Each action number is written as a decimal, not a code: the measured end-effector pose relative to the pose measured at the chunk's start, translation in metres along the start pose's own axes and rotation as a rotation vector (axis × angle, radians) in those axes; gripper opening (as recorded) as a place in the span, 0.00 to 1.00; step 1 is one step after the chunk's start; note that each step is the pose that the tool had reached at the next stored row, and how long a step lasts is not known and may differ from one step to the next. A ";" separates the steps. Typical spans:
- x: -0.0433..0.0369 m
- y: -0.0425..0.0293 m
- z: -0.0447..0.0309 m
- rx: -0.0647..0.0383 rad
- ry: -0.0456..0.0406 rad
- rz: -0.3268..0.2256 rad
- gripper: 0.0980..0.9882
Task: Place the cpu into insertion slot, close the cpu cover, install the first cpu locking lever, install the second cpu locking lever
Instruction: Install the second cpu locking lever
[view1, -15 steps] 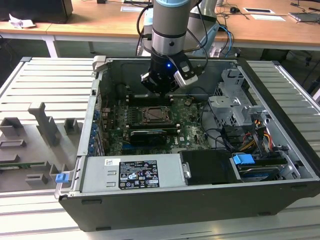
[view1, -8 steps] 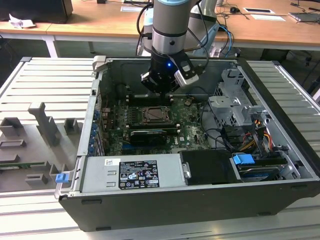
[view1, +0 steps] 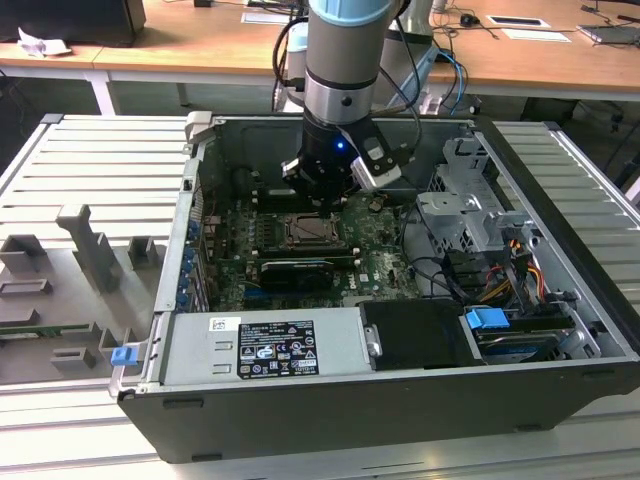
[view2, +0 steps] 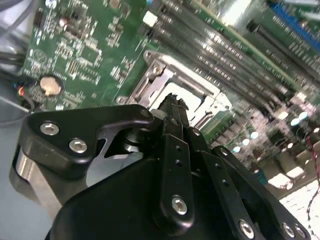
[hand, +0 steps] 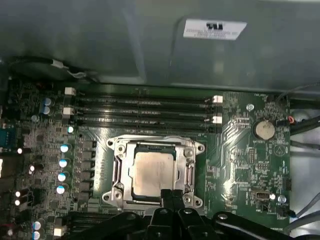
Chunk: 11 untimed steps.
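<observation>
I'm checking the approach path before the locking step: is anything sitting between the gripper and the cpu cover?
Nothing visible does. In the first wrist view the gripper sits right at the edge of the cpu cover, which lies down around the cpu in the insertion slot. No cable or card crosses that gap.

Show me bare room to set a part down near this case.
Free: the ribbed tabletop beyond the grey fixtures, and the ribbed strip on the case's other side. Crowded: the board around the cpu, under the claw.
</observation>
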<state>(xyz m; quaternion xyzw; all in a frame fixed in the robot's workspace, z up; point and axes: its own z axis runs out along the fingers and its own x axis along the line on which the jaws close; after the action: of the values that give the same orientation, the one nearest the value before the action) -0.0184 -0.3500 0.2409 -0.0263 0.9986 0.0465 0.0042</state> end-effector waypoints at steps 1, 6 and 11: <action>0.0003 -0.0034 0.0013 0.000 0.0001 -0.001 0.01; 0.0010 -0.0145 0.0022 0.000 0.0001 -0.001 0.01; 0.0036 -0.0262 0.0035 -0.004 0.0000 -0.002 0.01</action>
<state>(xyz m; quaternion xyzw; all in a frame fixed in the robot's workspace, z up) -0.0206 -0.3759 0.2350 -0.0274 0.9984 0.0485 0.0043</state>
